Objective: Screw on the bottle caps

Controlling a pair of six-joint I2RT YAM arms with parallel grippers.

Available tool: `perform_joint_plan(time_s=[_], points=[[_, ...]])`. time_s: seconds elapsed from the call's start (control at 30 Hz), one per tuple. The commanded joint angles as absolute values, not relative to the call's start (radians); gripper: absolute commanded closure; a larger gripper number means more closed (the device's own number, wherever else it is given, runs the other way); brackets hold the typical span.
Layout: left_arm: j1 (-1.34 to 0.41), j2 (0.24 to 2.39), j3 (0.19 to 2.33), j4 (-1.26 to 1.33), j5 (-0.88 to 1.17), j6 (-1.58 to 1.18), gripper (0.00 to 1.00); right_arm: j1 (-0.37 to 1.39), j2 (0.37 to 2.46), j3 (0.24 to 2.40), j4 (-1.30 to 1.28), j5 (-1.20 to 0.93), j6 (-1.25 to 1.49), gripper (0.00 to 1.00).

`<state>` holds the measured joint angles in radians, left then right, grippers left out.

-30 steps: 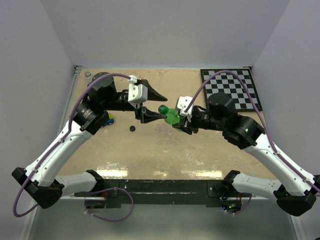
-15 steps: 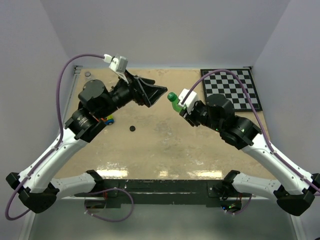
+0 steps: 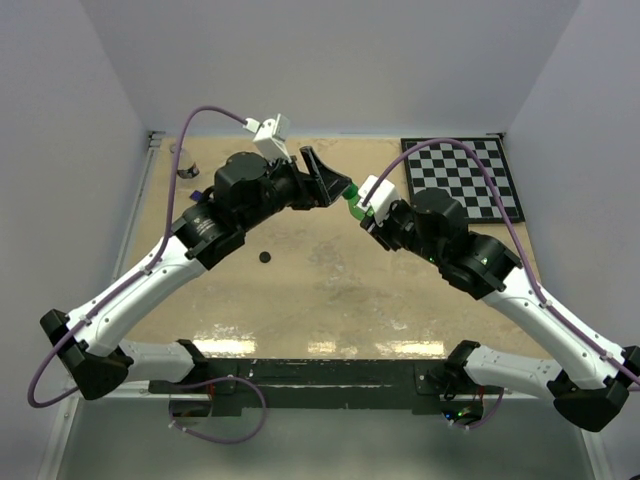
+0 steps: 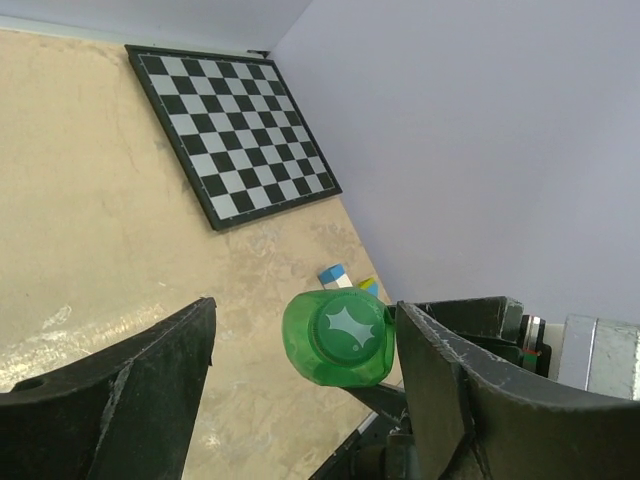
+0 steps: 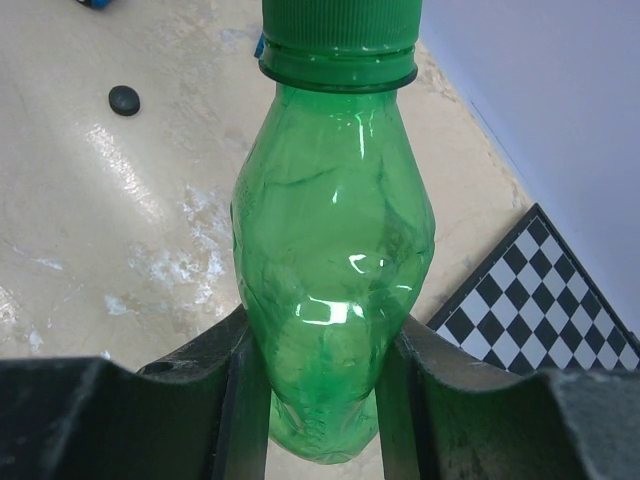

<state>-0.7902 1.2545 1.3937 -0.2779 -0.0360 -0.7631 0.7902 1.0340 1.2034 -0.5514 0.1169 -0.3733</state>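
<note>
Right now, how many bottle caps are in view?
2. A green cap sits on the neck of the bottle held by the right pincer. A black cap lies loose on the table. No other cap shows, though the arms may hide some.

The left arm (image 3: 130,290) and right arm (image 3: 540,300) share white link shells, black joint housings and black bases. A purple cable (image 3: 205,112) loops to each white wrist block (image 3: 270,130). The gripper fingers (image 4: 130,390) look like matte black, wedge-shaped plastic.
</note>
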Motion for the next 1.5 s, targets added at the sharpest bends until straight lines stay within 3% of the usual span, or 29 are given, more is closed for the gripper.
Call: perform_joint_plan(time_s=[0.0, 0.33, 0.43, 0.6, 0.9, 1.17, 1.3, 1.47], points=[[-0.811, 1.275, 1.44, -0.25, -0.034, -0.799, 0.25, 0.796, 1.025, 1.198, -0.499, 0.137, -0.354, 1.0], [-0.861, 1.312, 1.473, -0.262, -0.098, -0.776, 0.41, 0.799, 1.032, 1.201, -0.495, 0.138, -0.357, 1.0], [-0.862, 1.318, 1.48, -0.268, -0.106, -0.764, 0.55, 0.799, 1.035, 1.201, -0.495, 0.14, -0.36, 1.0], [-0.864, 1.319, 1.499, -0.281, -0.104, -0.726, 1.0, 0.799, 1.039, 1.201, -0.497, 0.132, -0.367, 1.0], [-0.861, 1.246, 1.468, -0.195, 0.104, -0.298, 1.0, 0.799, 0.989, 1.206, -0.496, -0.197, -0.376, 1.0], [-0.848, 1.131, 1.364, -0.213, 0.731, 0.298, 1.0, 0.798, 1.009, 1.264, -0.577, -0.56, -0.419, 1.0], [-0.845, 1.179, 1.463, -0.491, 0.937, 0.51, 1.0, 0.799, 0.993, 1.267, -0.565, -0.607, -0.42, 1.0], [-0.842, 1.244, 1.536, -0.595, 0.919, 0.545, 1.0, 0.798, 0.991, 1.261, -0.575, -0.566, -0.416, 1.0]])
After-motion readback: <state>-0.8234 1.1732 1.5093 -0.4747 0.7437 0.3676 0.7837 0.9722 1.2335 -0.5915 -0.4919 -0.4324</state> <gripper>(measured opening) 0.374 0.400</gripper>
